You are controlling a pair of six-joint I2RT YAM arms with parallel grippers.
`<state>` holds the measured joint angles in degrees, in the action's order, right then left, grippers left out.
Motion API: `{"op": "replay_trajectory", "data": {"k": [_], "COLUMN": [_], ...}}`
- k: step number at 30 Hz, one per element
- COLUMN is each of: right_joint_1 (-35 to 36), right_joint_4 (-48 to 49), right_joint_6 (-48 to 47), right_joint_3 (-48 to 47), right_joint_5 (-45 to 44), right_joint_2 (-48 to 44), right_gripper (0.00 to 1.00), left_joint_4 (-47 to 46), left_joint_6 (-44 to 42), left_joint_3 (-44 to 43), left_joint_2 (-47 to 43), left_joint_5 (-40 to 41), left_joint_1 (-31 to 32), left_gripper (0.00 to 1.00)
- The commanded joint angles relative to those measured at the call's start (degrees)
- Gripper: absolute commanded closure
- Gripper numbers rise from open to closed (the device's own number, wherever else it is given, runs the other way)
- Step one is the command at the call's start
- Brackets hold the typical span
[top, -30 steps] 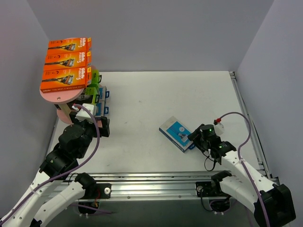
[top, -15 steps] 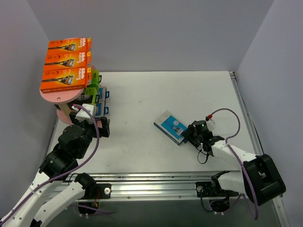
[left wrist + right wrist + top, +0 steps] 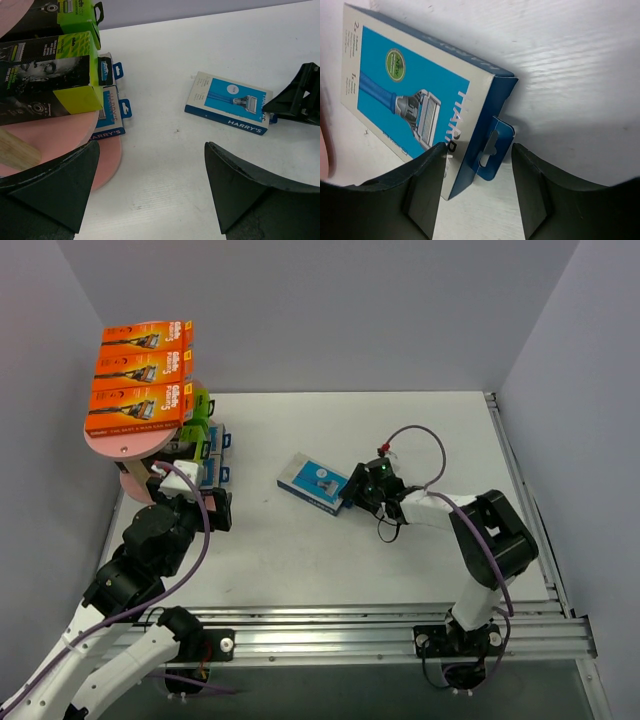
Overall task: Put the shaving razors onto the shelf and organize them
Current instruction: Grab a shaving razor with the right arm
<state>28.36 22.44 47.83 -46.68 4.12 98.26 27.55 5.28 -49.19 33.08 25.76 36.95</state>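
You have the shelf far left, three packs on its top board | lone pack well right of it | your right gripper at that pack's right end

Blue razor pack printed cardboard; table white, smooth, slightly shiny; fingers black matt plastic

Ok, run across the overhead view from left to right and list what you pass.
Pink shelf carrying the orange razor packs → the loose blue razor pack lying flat on the table → right hand at that pack's right end.
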Motion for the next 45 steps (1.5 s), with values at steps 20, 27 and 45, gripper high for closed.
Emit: {"op": "replay_trajectory", "data": {"k": [20, 27, 45], "right_joint_1": [-1.9, -2.0, -3.7], "right_joint_4": [14.1, 29.1, 47.9], "right_joint_6": [4.2, 12.6, 18.7], "right_joint_3": [11.4, 19.2, 22.9], "right_joint_5": [6.0, 6.3, 7.8], "right_joint_2": [-8.3, -4.8, 7.0], "right_gripper": [0.47, 0.54, 0.6], "left_joint_4": [-2.3, -2.3, -2.3], "left_joint_6": [0.4, 0.7, 0.8], "left_joint_3": [-0.7, -0.7, -0.6], "left_joint_2": [0.2, 0.4, 0.5], "left_joint_5": [1.3, 1.0, 1.2], "left_joint_1": [-0.4, -0.3, 0.1], "left_gripper": [0.05, 0.05, 0.05]}}
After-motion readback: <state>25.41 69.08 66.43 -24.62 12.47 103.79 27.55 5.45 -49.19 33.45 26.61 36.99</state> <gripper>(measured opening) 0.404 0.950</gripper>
